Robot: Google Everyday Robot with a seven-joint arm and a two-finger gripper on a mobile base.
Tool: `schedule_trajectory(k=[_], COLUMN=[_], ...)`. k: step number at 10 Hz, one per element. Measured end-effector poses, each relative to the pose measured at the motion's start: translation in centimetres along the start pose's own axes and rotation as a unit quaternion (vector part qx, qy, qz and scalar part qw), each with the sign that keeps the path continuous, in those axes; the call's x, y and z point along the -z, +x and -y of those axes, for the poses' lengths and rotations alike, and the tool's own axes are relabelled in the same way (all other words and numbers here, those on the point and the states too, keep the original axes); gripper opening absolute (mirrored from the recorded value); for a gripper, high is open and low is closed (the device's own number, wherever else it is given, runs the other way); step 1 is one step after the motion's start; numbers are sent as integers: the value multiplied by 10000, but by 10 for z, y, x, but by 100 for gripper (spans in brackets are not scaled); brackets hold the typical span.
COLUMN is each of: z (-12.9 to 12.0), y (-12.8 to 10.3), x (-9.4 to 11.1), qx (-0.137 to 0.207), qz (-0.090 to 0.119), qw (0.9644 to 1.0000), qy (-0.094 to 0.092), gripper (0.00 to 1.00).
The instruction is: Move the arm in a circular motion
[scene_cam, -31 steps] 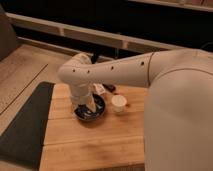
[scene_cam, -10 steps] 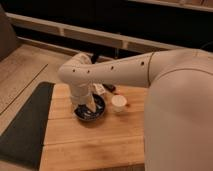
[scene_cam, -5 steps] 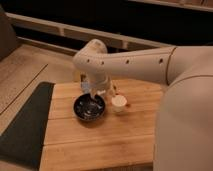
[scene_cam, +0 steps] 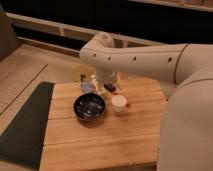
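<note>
- Large off-white smooth plastic arm: long axis runs 3 to 9 o'clock above the slatted wooden counter
- Claw: hangs at 1 o'clock from the dark round bowl; whether wide or narrow cannot be told

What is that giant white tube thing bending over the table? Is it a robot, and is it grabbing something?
Yes, it is a robot. The big off-white plastic arm reaches in from the picture's right and bends down at a round joint. At its end is the gripper, its hand, hanging just behind the round dark bowl. I cannot tell if it holds anything. Beside the bowl stands a small white cup. Both sit on a wooden slat table, with a dark mat at the picture's left. One camera looks down on it all from above.
</note>
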Motion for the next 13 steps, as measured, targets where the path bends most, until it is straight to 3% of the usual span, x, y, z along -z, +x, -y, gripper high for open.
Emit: schedule_trajectory(k=[2,4,6,8,9,10,12,13], z=[17,50,85,108,110,101,62,32], y=[-2,-17,-51,-90,-117,-141,-172,-179], x=[-9,-17,-23,-29,-33,-34,-33,-34], qx=[-154,-251,-133,61,285,558,1145,1511], qz=[-58,-56,120,405,653,906,1272,1356], qw=[9995,9972,9930,9904,9899,9895,9848,9791], qy=[256,709,1165,1322,1222,975,299,-154], gripper=[65,65,65,65,65,65,65,65])
